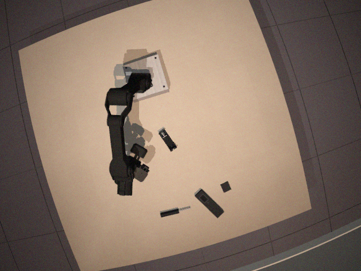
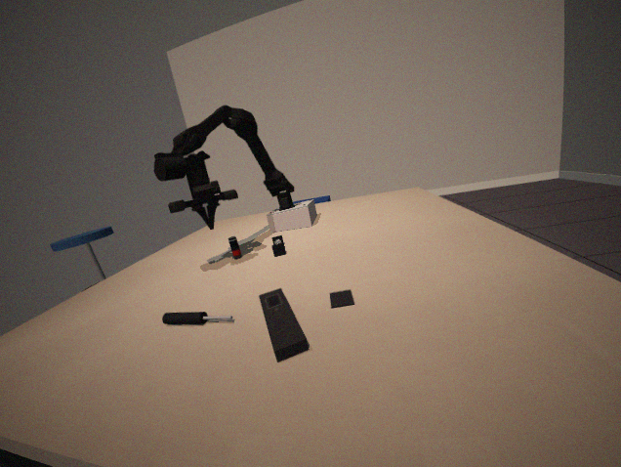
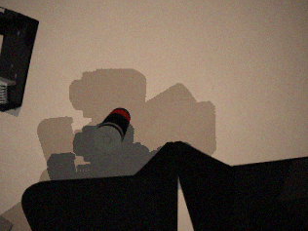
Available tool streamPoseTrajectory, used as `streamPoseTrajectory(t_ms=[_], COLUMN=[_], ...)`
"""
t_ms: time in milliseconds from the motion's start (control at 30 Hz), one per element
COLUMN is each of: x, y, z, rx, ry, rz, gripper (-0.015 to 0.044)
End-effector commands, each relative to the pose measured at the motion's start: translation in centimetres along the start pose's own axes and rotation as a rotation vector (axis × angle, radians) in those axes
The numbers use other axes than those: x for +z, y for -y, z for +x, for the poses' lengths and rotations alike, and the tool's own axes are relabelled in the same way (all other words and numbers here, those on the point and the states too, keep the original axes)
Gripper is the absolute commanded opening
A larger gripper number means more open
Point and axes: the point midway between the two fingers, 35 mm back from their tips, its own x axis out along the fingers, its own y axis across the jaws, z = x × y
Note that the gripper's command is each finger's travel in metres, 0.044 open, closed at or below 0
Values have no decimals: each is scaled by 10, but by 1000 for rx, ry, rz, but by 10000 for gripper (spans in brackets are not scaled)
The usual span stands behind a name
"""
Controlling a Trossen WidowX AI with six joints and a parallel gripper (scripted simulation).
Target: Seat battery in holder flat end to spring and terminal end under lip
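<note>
The battery is black with a red band at one end; its other end looks grey in the wrist view. The holder is black, with small white markings in the top view and a silvery spring. Black covers the arm and pincer. The bench is plain tan. A pale grey-white block bears dark dots. The screwdriver pairs a black handle with a silvery shaft.
</note>
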Motion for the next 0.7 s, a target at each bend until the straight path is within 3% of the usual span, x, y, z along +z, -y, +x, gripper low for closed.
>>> streamPoseTrajectory(t_ms=[0,133,667], x=[-4,-6,-5], y=[-6,-9,-27], z=[43,67,66], rx=[33,33,35], ry=[-21,-22,-21], rz=[-6,-6,-6], gripper=[0,0,0])
